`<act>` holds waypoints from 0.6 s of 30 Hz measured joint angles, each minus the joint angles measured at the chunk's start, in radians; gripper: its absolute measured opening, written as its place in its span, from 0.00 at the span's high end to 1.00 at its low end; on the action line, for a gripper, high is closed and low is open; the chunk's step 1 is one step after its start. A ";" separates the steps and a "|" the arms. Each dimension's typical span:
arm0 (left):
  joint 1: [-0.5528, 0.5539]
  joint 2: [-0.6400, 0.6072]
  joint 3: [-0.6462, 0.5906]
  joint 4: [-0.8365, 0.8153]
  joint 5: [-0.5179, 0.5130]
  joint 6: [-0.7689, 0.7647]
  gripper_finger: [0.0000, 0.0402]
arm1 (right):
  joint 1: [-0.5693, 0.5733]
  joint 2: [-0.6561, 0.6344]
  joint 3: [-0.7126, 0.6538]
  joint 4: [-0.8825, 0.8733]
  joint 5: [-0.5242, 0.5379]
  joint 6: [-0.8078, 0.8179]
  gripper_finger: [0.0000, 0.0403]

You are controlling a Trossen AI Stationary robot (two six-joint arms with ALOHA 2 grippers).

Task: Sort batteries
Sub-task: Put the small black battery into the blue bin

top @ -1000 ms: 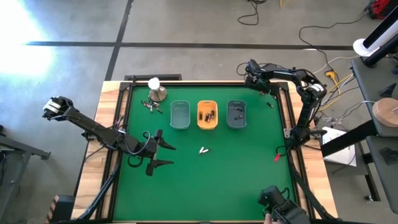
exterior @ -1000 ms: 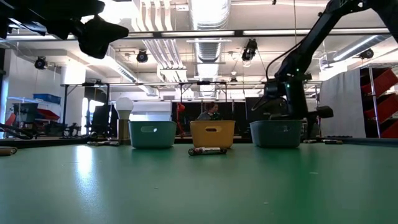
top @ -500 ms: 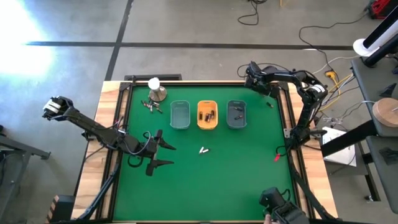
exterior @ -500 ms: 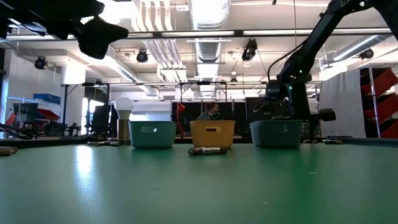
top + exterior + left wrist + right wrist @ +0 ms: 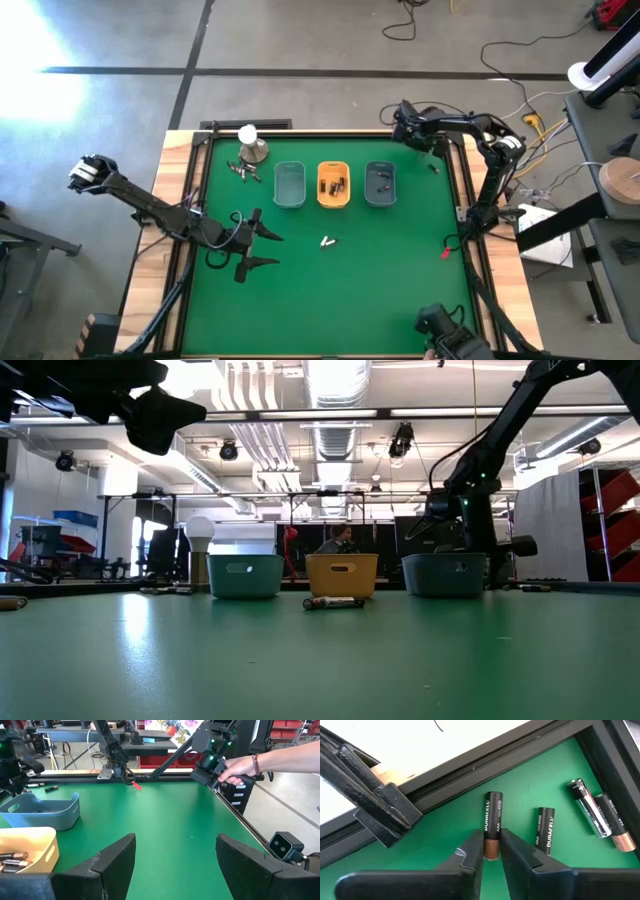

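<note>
My right gripper (image 5: 491, 851) is at the table's far right corner (image 5: 402, 122), pointing steeply down and shut on a black battery with a copper end (image 5: 493, 822). Three more batteries (image 5: 544, 836) lie on the green mat beside it. My left gripper (image 5: 175, 865) hangs open over the left middle of the mat (image 5: 255, 245), holding nothing. Two batteries (image 5: 327, 241) lie mid-mat, and a small heap of batteries (image 5: 240, 171) lies at the far left. The orange tray (image 5: 333, 198) holds several batteries. My right gripper pinches the battery's copper end (image 5: 491, 854) between its two fingertips. The fingers come from above, slanting, one on either side of the battery. The black rest of the battery sticks out beyond the fingertips toward the table's frame. Whether it still rests on the mat, I cannot tell.
A teal tray (image 5: 289, 198), the orange tray and a blue-grey tray (image 5: 380, 196) stand in a row at mid-far. A metal dome with a white ball (image 5: 250, 146) stands far left. A red piece (image 5: 445, 252) lies at the right. A person's hand (image 5: 239, 767) holds a device at the near right corner.
</note>
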 joint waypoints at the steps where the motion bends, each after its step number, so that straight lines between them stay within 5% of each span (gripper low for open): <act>1: 0.000 0.000 0.000 0.000 0.000 0.000 0.37 | 0.004 0.000 -0.001 0.000 0.002 -0.008 0.89; 11: -0.001 -0.019 0.000 0.003 0.000 -0.007 0.37 | 0.081 -0.026 -0.010 -0.068 -0.021 -0.109 0.90; 18: -0.016 -0.035 0.015 -0.007 0.004 -0.018 0.37 | 0.150 -0.195 -0.011 -0.107 -0.034 -0.195 0.91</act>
